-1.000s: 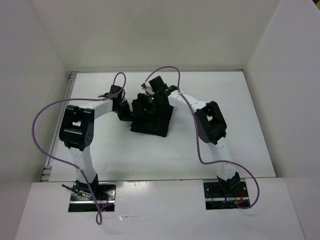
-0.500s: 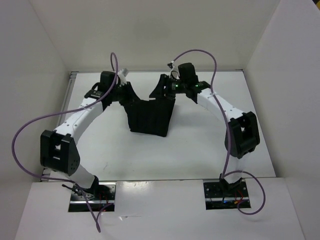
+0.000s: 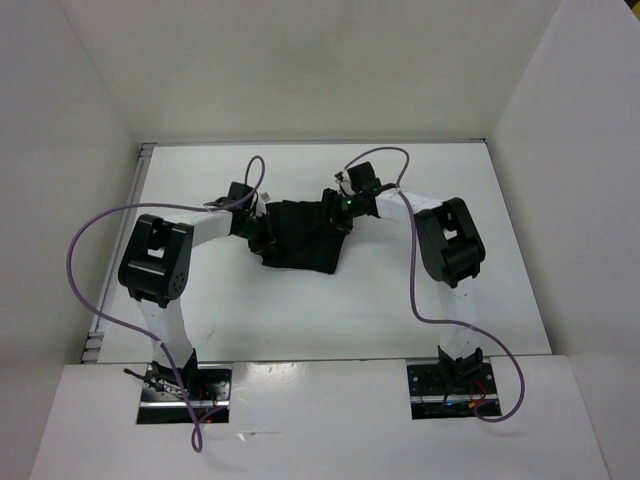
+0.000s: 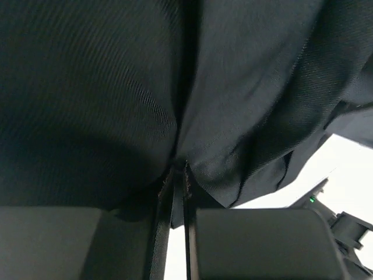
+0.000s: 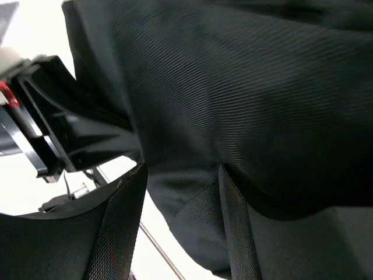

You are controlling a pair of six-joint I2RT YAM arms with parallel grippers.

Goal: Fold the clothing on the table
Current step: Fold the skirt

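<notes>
- Skirt (image 3: 300, 238) sits as a dark, rumpled, roughly four-sided patch on the white counter (image 3: 420, 310), near the middle and a little toward the far wall, between the two arms.
- Left fingers (image 3: 258, 226) are almost closed. The left wrist view shows a thin edge of cloth pinched at their tips, with fabric spreading out from that narrow slit.
- Right fingers (image 3: 336, 208) stand partly apart, and a thick fold of the skirt lies beyond them. That reads as an open hand that grips nothing.
- Step in hand, as I judge it: laying the held edge over the rest of the skirt to make a fold.
- To do it well, hold the edge level and taut and lower it so it lands straight. Let go only once the cloth rests flat; an early release would likely drag the fold askew.
- Fabric is matte black with a fine diagonal rib, soft and limp. It drapes in loose creases and will not hold a shape.
</notes>
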